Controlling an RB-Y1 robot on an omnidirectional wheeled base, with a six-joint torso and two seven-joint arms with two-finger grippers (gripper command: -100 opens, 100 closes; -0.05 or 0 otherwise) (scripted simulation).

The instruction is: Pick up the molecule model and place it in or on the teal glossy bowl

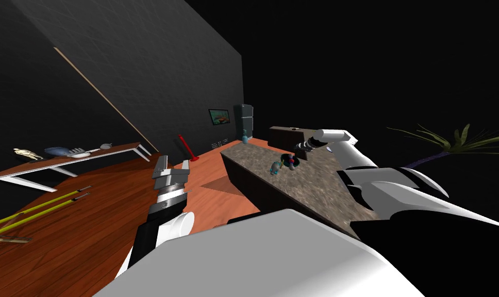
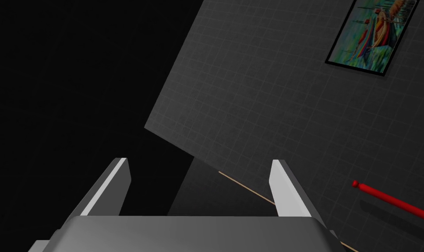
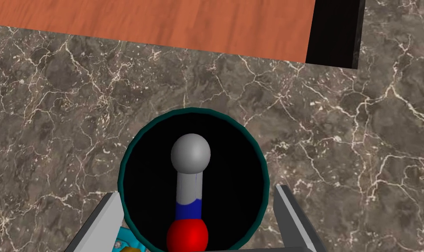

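Note:
The teal-rimmed bowl (image 3: 128, 162) with a black inside sits on the marble counter (image 3: 347, 131). The molecule model (image 3: 190, 154) lies inside it: a grey ball, a grey and blue rod, and a red ball nearest my hand. My right gripper (image 3: 197, 192) hangs open right over the bowl, one finger outside each side of the rim, neither touching the model. In the head view the bowl (image 1: 286, 157) and my right gripper (image 1: 295, 156) are mid-counter. My left gripper (image 1: 163, 172) is held open over the floor, with nothing between its fingers (image 2: 119, 175).
A small teal figure (image 1: 276, 167) stands beside the bowl, close to one right finger. A teal vase (image 1: 245, 138) and a dark box (image 1: 284, 135) stand at the counter's far end. The counter's edge drops to the wooden floor (image 3: 163, 22). A long table (image 1: 63, 160) stands at the left.

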